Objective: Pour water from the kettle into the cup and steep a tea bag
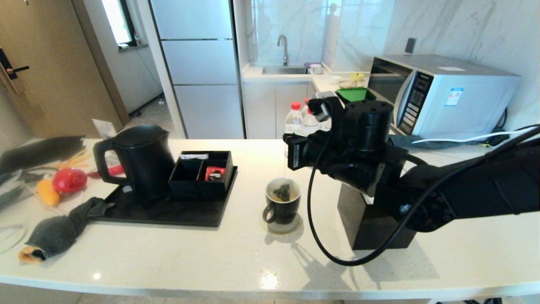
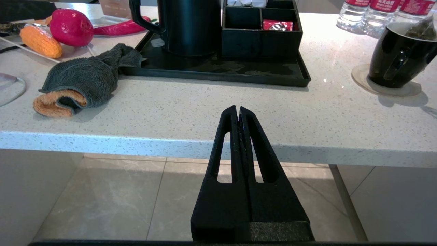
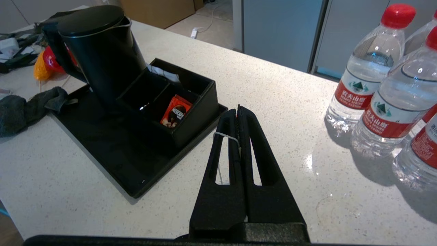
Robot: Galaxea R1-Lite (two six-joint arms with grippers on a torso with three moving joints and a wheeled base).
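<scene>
Right pincer [image 3: 238,112] closed on the string, tea bag [image 1: 282,192] in cup [image 1: 282,207]. Dunk slowly, stay centred. Left pincer [image 2: 238,112] closed, empty, parked above counter [image 2: 205,112] height.

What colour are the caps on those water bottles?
Red caps on the water bottles, clearest in the right wrist view.

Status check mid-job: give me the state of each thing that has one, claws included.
Kettle: upright on the black tray, lid on.
Cup: upright on a coaster, pale liquid inside.
Tea bag: in the cup, string running up.
Right claw: above the cup, shut on the string.
Left claw: shut, empty, higher than the counter edge.
Bottles: capped, upright.
</scene>
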